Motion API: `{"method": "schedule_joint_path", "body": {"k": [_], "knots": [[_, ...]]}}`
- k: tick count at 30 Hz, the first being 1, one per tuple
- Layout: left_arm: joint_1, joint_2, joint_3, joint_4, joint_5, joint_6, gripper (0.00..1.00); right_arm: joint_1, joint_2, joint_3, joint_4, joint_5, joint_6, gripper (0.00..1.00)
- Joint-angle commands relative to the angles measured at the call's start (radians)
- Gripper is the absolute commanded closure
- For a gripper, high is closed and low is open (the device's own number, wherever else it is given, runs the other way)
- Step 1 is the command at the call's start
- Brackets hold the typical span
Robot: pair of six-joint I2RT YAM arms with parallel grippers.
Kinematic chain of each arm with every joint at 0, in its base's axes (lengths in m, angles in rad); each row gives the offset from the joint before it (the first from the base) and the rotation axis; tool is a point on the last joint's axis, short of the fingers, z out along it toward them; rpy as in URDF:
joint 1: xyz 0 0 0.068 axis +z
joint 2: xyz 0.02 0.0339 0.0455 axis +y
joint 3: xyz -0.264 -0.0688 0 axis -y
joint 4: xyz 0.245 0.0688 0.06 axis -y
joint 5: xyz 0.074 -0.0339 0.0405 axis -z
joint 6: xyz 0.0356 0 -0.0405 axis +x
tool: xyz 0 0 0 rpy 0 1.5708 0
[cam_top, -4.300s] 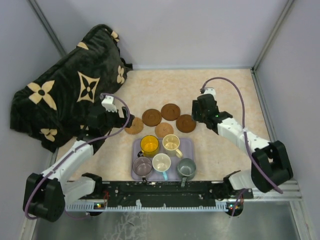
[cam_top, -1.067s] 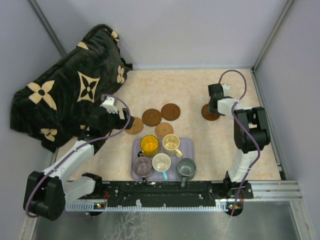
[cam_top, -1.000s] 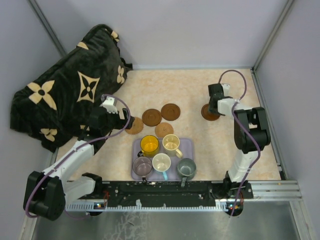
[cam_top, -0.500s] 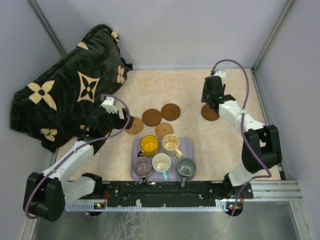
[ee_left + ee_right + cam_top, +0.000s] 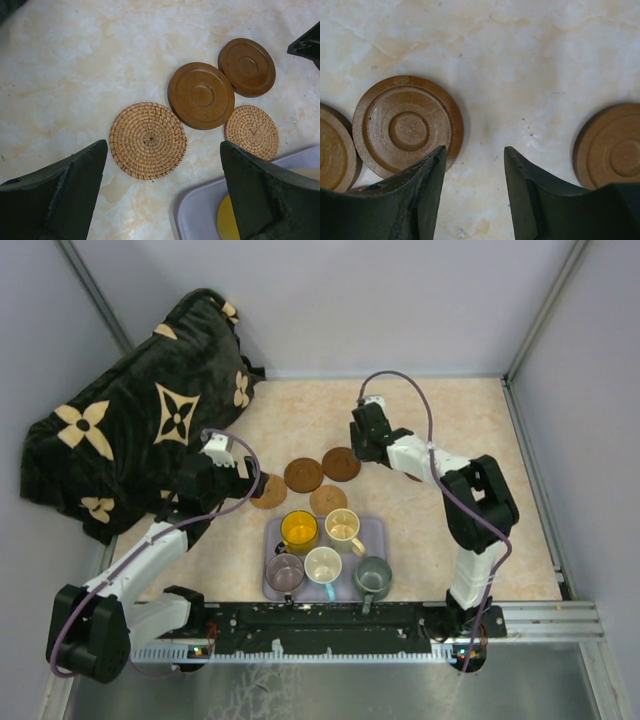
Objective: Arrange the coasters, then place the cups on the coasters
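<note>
Hovering half open and empty over the bare table point(image 5: 520, 60), my right gripper point(image 5: 475, 155) has one dark coaster point(image 5: 407, 127) at ten o'clock and a second dark coaster point(image 5: 610, 145) at three. My left gripper point(image 5: 162, 145), spread wide and empty, straddles a woven coaster point(image 5: 147, 140). The cups point(image 5: 323, 564) sit on the lavender tray point(image 5: 375, 532), at six o'clock from the coasters.

Rough woven coasters point(image 5: 148, 140), smooth wooden coasters point(image 5: 408, 126)
</note>
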Motion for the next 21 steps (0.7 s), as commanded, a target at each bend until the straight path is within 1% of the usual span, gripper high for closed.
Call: {"method": "schedule_joint_path", "body": {"k": [1,2,4,5,8,12,18,21], "knots": [[-0.001,0.007,-0.012,0.034,0.002,-0.007,0.01,0.033,0.052,0.091,0.021,-0.033,0.01,0.49],[-0.001,0.008,-0.014,0.035,0.003,-0.008,0.01,0.037,0.065,0.098,0.025,-0.04,0.012,0.48],[-0.001,0.009,-0.017,0.036,0.005,-0.008,0.01,0.041,0.087,0.112,0.029,-0.057,0.014,0.4],[-0.001,0.01,-0.017,0.037,0.005,-0.009,0.01,0.042,0.099,0.12,0.029,-0.069,0.014,0.38],[-0.001,0.01,-0.018,0.041,0.004,-0.009,0.01,0.048,0.13,0.141,0.023,-0.068,0.013,0.36],[0.0,0.013,-0.018,0.041,0.003,-0.008,0.01,0.05,0.164,0.156,0.016,-0.062,0.011,0.28],[0.0,0.021,-0.017,0.042,0.002,-0.006,0.01,0.05,0.198,0.161,0.003,-0.043,0.011,0.28],[0.0,0.026,-0.017,0.044,0.002,-0.006,0.01,0.05,0.203,0.156,0.003,-0.043,0.011,0.31]]}}
